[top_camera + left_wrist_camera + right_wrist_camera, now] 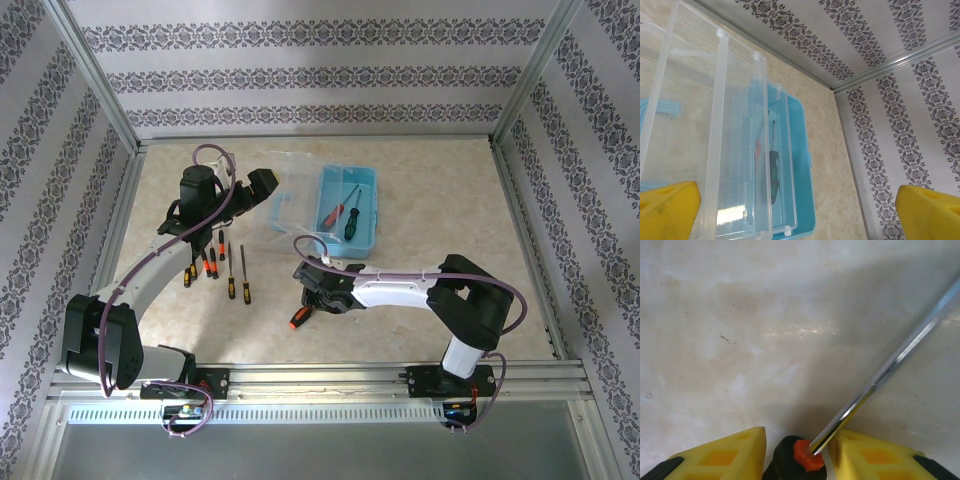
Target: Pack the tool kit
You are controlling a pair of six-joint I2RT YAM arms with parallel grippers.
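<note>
The blue tool box (pixel 372 215) stands open at the back middle, its clear lid (pixel 288 196) raised on the left. A red-handled screwdriver (pixel 331 212) and a dark green one (pixel 351 222) lie in it. My left gripper (pixel 256 188) hovers open beside the lid (pixel 735 130), nothing between its yellow fingers (pixel 667 210). My right gripper (pixel 312 297) is low over the table, closing on a screwdriver (pixel 299 319) with a black and orange handle (pixel 797 462). Its steel shaft (pixel 890 365) points away to the upper right.
Several loose screwdrivers (pixel 228 265) with orange and black handles lie in a row under the left arm. Metal frame rails and patterned walls (pixel 320 80) close in the beige table (pixel 440 190) on three sides.
</note>
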